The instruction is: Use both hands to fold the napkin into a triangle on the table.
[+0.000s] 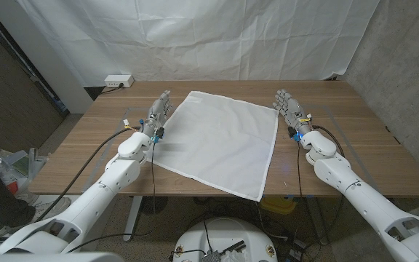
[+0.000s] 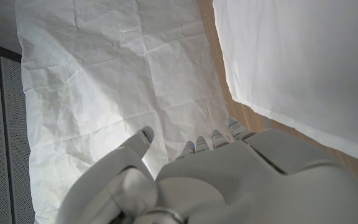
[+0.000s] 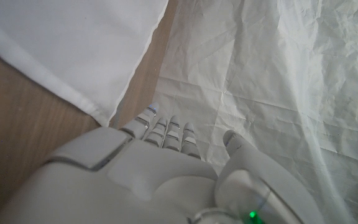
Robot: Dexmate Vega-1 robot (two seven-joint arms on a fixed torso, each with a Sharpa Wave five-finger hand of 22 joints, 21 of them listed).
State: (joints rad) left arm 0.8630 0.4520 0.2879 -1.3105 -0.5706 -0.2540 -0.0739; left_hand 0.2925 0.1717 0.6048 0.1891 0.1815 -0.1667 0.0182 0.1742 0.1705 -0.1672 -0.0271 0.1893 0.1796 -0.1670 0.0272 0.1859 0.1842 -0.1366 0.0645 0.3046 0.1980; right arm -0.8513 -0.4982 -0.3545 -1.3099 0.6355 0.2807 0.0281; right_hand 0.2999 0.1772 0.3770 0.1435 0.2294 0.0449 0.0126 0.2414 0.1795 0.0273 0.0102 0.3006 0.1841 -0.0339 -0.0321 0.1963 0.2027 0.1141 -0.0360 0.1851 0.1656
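I had my left hand [image 1: 158,113] and right hand [image 1: 289,107] flanking the flat napkin [image 1: 213,142], fingers apart and empty, ready to grab its corners.

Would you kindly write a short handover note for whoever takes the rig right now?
Left hand: open, holding nothing, beside the napkin's left edge near its far corner.
Right hand: open, holding nothing, just off the napkin's far right corner.
Napkin: spread out in a single layer on the wooden table, turned slightly, its near corner hanging over the table's front edge.
Done: nothing folded; both hands are placed on either side.
Left: take hold of the corners, bring one corner over to the opposite one, and flatten the triangle.
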